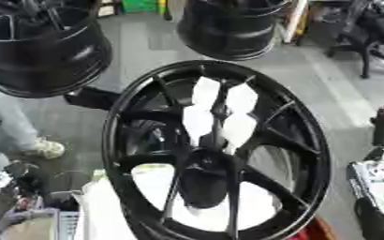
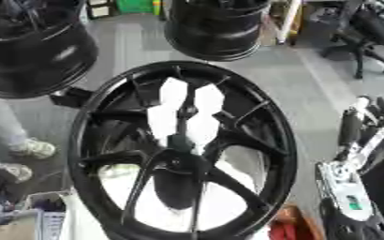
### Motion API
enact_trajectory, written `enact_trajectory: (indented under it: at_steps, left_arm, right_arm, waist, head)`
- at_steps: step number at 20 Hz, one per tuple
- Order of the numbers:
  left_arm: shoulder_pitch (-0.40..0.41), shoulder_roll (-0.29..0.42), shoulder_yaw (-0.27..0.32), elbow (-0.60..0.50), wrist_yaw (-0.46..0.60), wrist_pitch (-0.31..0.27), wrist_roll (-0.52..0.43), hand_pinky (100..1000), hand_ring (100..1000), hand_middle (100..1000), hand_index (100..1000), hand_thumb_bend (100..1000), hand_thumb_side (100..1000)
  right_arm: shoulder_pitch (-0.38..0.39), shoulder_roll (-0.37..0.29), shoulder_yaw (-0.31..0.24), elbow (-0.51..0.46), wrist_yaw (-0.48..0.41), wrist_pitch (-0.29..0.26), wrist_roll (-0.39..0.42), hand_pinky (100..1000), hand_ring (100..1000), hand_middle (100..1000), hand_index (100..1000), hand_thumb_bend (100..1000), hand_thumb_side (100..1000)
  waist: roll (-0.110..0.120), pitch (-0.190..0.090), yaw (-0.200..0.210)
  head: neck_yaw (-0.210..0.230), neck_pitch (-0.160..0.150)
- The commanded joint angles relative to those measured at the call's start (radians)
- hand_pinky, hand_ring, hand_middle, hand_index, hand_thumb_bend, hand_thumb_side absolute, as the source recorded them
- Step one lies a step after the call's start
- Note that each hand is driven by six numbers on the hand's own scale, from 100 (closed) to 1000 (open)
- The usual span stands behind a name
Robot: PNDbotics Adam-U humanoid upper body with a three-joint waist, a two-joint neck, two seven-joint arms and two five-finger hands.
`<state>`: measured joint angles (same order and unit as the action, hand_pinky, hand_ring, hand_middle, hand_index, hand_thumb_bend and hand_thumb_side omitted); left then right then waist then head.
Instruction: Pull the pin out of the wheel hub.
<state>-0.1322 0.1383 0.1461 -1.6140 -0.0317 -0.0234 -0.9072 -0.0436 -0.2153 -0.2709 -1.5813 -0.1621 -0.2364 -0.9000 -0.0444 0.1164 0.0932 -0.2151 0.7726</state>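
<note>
Black wheel hub [image 1: 216,154], right hand [image 2: 355,136] alongside

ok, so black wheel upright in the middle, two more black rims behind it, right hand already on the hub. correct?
Not quite. The right hand hangs at the right edge, clear of the wheel; nothing touches the hub, as the right eye view shows. The two rims behind are there.

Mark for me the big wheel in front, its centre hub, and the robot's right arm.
Wheel [image 1: 121,140]: left eye view, left side of its rim.
Hub [image 1: 202,164]: left eye view, dark centre where the spokes meet.
Right arm [image 2: 352,185]: right eye view, silver section near the lower right edge.
</note>
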Motion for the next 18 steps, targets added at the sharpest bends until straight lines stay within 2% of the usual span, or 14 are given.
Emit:
enact_trajectory:
  at_steps: [1, 18]
  left_arm:
    - [-0.010, 0.006, 0.006, -0.020, 0.004, 0.000, 0.000, 551, 484, 485, 659, 100, 1000]
    - [-0.009, 0.006, 0.009, -0.021, 0.004, 0.000, 0.000, 552, 484, 485, 659, 100, 1000]
  right_arm:
    - [-0.008, -0.016, -0.005, -0.017, 0.006, -0.009, -0.007, 545, 640, 686, 816, 100, 516]
    - [-0.006, -0.016, -0.007, -0.018, 0.006, -0.009, -0.007, 545, 641, 686, 815, 100, 516]
  waist:
    - [0.002, -0.011, -0.001]
    - [0.002, -0.011, -0.002]
  head:
    - [-0.001, -0.003]
    - [-0.001, -0.003]
